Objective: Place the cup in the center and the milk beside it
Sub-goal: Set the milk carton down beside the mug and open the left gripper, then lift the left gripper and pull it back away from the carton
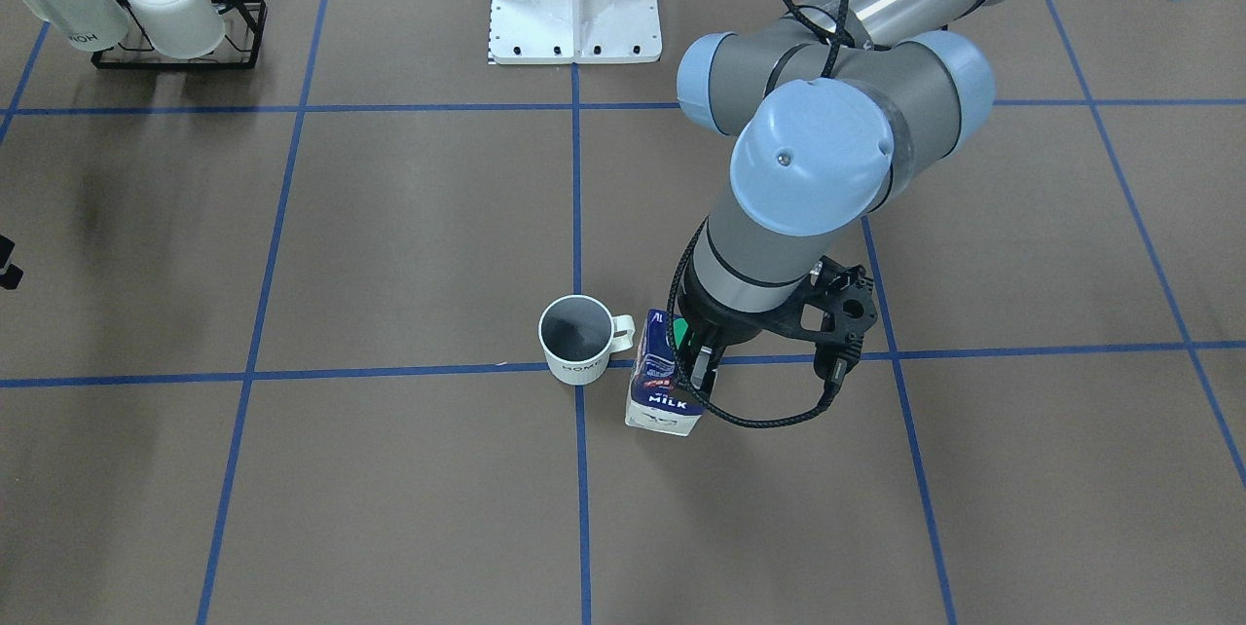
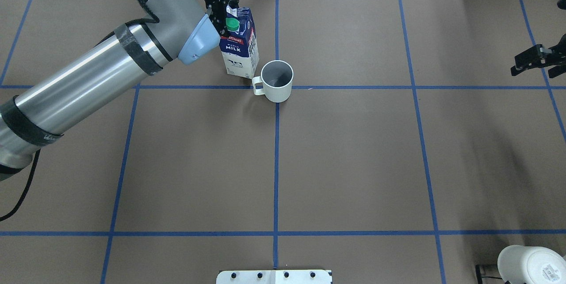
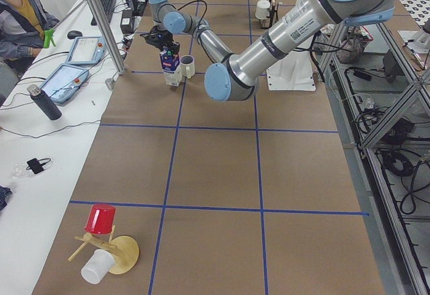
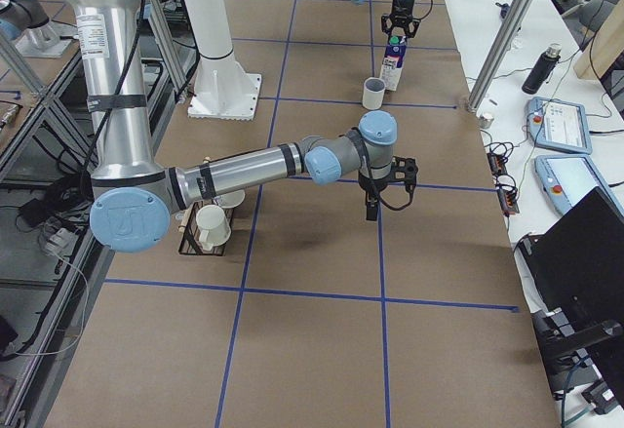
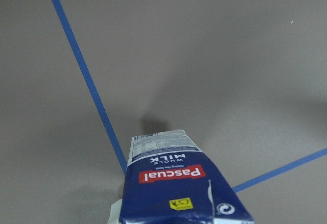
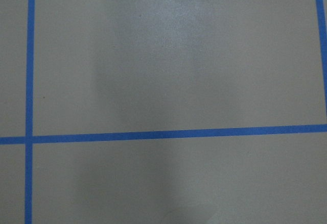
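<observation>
The cup (image 2: 277,81), a white mug with a dark inside, stands upright on the blue tape crossing at the table's middle; it also shows in the front-facing view (image 1: 576,341). The milk (image 2: 241,49), a blue and white carton with a green cap, stands right beside the cup's handle, also seen in the front-facing view (image 1: 662,386). My left gripper (image 2: 224,9) comes down from above, opening at the carton's top. The left wrist view shows the carton's side (image 5: 173,183) close up. My right gripper (image 2: 530,65) hangs far to the right over bare table; it is open.
A black rack with two other white mugs (image 1: 146,12) stands in the robot's near right corner. The white robot base (image 1: 574,2) sits at the table's edge. A red cup and a white cup on a wooden stand (image 3: 104,241) are at the far left end.
</observation>
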You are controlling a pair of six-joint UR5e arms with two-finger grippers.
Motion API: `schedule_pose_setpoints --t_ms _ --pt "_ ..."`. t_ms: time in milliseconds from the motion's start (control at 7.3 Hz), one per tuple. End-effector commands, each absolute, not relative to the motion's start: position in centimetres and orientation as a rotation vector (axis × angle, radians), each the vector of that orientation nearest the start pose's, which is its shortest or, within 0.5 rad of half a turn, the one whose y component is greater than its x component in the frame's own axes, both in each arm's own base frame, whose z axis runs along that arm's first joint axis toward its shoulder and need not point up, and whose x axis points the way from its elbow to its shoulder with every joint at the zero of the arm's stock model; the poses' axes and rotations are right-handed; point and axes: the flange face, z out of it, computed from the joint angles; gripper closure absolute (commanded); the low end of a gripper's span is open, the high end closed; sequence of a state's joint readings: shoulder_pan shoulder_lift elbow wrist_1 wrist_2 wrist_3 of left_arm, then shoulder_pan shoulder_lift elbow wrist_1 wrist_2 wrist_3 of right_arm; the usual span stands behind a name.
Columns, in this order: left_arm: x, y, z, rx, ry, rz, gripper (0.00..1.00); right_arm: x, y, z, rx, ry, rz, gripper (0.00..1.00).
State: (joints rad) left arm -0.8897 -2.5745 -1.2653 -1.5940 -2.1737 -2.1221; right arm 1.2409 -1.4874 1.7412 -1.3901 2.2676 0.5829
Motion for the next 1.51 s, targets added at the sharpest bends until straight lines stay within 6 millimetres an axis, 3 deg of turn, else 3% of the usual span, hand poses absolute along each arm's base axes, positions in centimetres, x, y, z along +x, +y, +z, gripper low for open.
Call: schedule_pose_setpoints --t_ms 0,274,548,685,821,1095,1369 --pt "43.9 -65.9 14.5 -0.463 0.857 -1.096 0.06 -10.9 -53.2 51.2 0.076 -0.802 0.086 0.0" --pt "43.6 -65.7 13.7 -0.46 0.868 -1.09 0.02 -11.0 -53.4 50.8 0.082 -0.803 0.084 0.0" --pt "39.3 -64.7 10.3 -0.434 0.933 -1.094 0.02 -10.9 -53.5 50.5 0.089 -0.805 0.083 0.0" --pt "35.9 -64.4 9.1 -0.412 0.939 -1.109 0.02 -10.9 -53.6 50.5 0.089 -0.804 0.083 0.0" --pt "33.5 -63.1 11.1 -0.339 0.952 -1.006 0.02 -10.0 -53.8 50.5 0.093 -0.806 0.097 0.0" --pt "27.4 -61.0 21.3 -0.086 0.915 -0.603 0.02 -9.4 -53.9 50.5 0.098 -0.806 0.109 0.0" --pt "19.2 -63.2 29.2 0.089 0.828 -0.321 0.02 -9.1 -53.7 49.9 0.112 -0.81 0.107 0.0"
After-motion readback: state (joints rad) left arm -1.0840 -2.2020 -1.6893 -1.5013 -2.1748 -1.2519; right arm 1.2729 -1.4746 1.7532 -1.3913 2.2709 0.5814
